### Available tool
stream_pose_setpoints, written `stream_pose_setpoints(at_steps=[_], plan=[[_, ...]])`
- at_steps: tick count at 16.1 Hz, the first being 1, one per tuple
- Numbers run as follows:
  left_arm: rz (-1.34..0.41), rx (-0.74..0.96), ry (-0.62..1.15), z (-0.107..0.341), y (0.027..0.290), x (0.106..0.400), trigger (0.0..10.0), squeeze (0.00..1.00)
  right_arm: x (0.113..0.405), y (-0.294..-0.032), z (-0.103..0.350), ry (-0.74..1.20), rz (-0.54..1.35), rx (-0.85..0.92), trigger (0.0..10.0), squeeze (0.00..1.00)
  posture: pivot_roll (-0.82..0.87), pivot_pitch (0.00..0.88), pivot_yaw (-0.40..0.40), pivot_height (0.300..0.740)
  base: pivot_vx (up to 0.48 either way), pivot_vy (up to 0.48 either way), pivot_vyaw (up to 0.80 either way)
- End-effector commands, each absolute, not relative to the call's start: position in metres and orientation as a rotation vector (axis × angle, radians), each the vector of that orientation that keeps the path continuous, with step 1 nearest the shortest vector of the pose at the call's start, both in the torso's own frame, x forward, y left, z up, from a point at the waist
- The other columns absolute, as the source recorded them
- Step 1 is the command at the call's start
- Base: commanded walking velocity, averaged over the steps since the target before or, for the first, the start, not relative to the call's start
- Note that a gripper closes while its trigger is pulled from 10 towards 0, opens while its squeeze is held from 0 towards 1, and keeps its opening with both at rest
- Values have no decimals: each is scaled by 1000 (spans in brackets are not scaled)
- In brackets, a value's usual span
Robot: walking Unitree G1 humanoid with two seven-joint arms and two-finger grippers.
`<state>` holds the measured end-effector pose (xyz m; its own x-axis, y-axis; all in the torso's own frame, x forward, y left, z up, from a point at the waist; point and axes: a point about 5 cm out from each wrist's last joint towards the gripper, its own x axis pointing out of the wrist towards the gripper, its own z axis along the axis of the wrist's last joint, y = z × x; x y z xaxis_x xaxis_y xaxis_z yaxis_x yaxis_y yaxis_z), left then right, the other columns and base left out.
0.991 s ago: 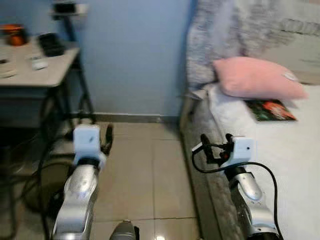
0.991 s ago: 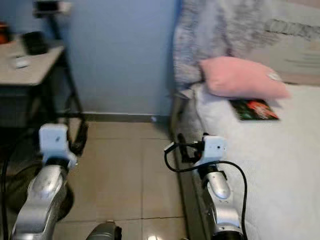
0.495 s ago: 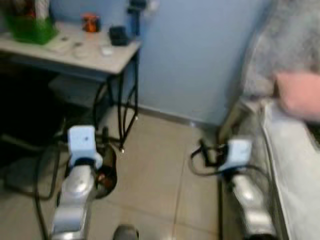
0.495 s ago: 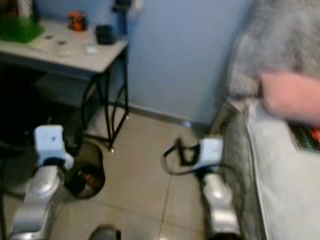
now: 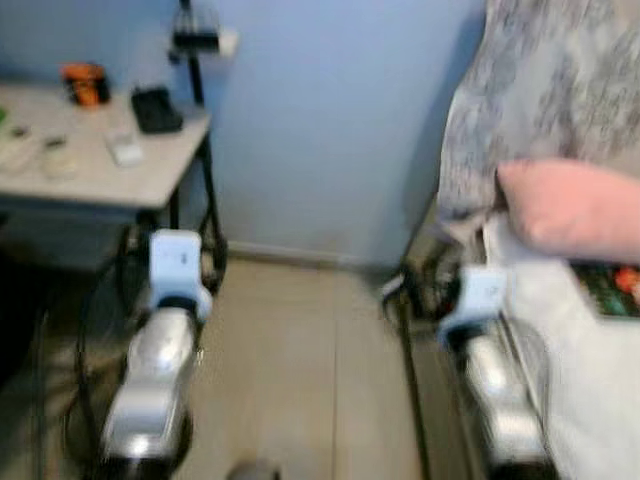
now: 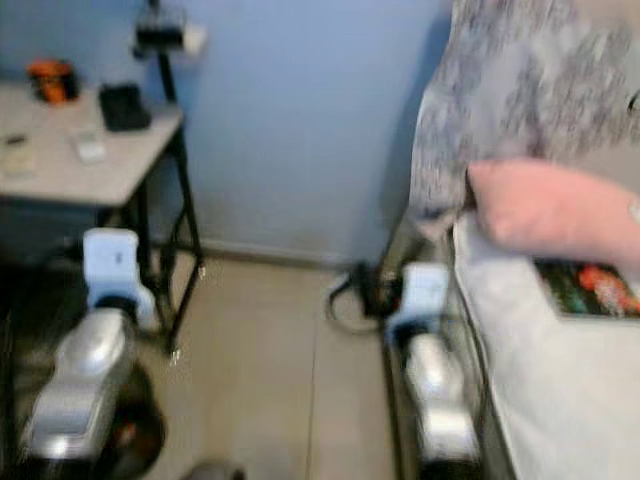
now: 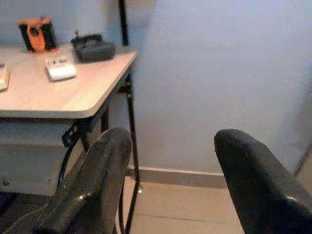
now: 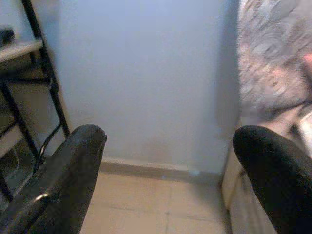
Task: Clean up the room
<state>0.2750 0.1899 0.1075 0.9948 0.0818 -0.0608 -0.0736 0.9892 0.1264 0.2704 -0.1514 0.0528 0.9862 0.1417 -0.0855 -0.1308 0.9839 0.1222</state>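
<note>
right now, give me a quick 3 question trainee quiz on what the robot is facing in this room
1. True or false: the pink pillow lies on the bed.
2. Which sits on the table? A) an orange object B) a green mug C) a shoe
3. Fill in: the left gripper and the right gripper both have their fingers ____ and hold nothing.

Key: 1 true; 2 A; 3 open

Bare floor [image 5: 300,370] lies open between desk [image 5: 90,175] and bed [image 5: 590,390].
</note>
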Motion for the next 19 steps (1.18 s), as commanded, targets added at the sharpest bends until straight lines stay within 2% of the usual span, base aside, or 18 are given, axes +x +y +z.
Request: stream_pose_setpoints(at_steps=[1, 4, 7, 9, 12, 15, 19], plan=[[64, 123, 68, 107, 184, 277, 10000, 0, 271, -161, 56, 80, 120, 91, 10000, 0, 89, 0, -58, 710, 461, 0, 0], [47, 127, 68, 105, 181, 276, 10000, 0, 271, -162, 56, 82, 117, 87, 10000, 0, 90, 0, -63, 710, 461, 0, 0], [42, 123, 67, 106, 182, 278, 10000, 0, 272, -161, 56, 77, 109, 82, 10000, 0, 91, 0, -62, 710, 461, 0, -481], [51, 76, 92, 103, 182, 277, 10000, 0, 272, -161, 57, 71, 109, 83, 10000, 0, 91, 0, -62, 710, 461, 0, 0], [-12, 45, 125, 93, 168, 261, 10000, 0, 262, -163, 57, 75, 131, 89, 10000, 0, 89, 0, -59, 710, 461, 0, 0], [-38, 68, 124, 92, 165, 255, 10000, 0, 253, -163, 54, 93, 151, 89, 10000, 0, 89, 0, -59, 710, 461, 0, 0], [-7, 138, 137, 95, 170, 267, 10000, 0, 259, -160, 59, 84, 142, 100, 10000, 0, 81, 0, -53, 710, 0, 0, 0]])
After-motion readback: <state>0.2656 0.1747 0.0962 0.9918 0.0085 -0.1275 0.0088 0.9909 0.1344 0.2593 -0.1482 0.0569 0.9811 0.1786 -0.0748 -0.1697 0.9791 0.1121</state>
